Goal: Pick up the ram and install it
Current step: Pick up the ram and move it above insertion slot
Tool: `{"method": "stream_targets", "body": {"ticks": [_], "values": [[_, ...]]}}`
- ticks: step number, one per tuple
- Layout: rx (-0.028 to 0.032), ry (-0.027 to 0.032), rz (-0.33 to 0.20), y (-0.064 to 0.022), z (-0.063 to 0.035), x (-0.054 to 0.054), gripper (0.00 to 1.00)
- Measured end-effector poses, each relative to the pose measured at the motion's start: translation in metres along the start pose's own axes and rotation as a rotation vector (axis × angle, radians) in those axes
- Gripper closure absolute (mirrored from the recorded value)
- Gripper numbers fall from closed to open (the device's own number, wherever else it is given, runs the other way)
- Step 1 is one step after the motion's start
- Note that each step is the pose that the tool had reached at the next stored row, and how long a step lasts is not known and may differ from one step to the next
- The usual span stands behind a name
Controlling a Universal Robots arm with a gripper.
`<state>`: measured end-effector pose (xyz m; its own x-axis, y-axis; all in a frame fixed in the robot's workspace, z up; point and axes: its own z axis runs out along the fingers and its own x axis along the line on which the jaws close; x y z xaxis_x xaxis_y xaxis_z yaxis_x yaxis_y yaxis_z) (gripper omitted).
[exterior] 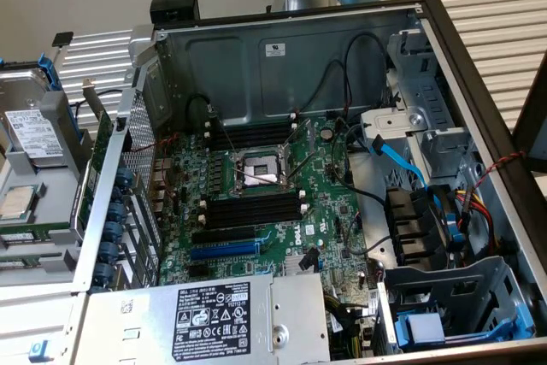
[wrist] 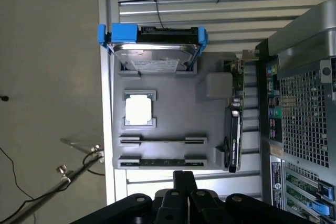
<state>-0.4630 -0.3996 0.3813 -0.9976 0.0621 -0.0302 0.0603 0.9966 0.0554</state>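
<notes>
Wrist view: ram point(wrist: 161, 162) rests in the tray point(wrist: 176, 116), just beside gripper point(wrist: 184, 178).

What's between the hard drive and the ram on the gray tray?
In the wrist view, a processor chip and a holder with another ram stick lie between the hard drive and the ram.

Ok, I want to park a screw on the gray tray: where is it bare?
The tray is bare between the CPU, the hard drive, the card and the other ram stick's holder. Crowded past it, where the ram lies.
</notes>
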Motion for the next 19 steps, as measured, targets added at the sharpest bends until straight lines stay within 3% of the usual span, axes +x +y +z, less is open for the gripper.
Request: {"method": "stream_targets", "body": {"ticks": [19], "values": [[-0.0101, 0.0191, -0.336, -0.0001, 0.0004, 0.0, 0.89]]}}
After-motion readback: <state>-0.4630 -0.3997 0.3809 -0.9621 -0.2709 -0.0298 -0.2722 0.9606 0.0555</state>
